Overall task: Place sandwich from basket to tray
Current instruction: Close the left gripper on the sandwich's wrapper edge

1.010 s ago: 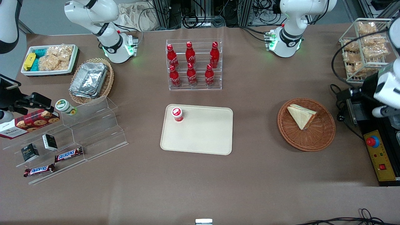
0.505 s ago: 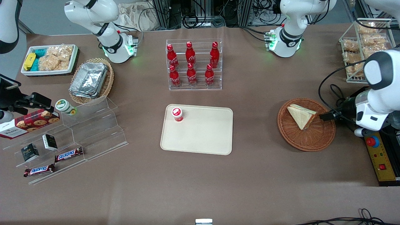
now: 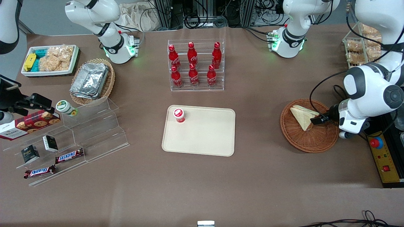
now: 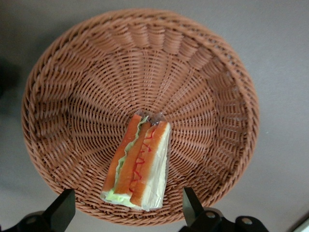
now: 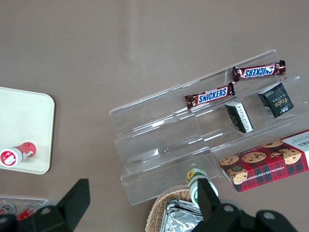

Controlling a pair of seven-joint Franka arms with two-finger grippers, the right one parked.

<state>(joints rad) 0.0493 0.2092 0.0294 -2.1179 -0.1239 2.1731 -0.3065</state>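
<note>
The sandwich [image 3: 303, 116] lies in the round reddish-brown basket [image 3: 309, 138], toward the working arm's end of the table. In the wrist view its cut edge [image 4: 140, 164] shows orange-red and green filling against the basket [image 4: 96, 82] weave. The left arm's gripper [image 3: 315, 120] hovers well above the basket, still short of the sandwich. It is open: the fingers [image 4: 192, 208] stand wide apart and hold nothing. The cream tray [image 3: 205, 135] lies at the table's middle with a small red-capped bottle [image 3: 179, 115] on one corner.
A clear rack of red cola bottles [image 3: 195, 66] stands farther from the front camera than the tray. A yellow control box with a red button [image 3: 383, 157] sits beside the basket. A wire rack of snacks [image 3: 359, 50] stands near the working arm's base.
The left arm has come down over the basket. Its gripper, earlier higher up, is now lower but still above the sandwich. The sandwich has not moved.
</note>
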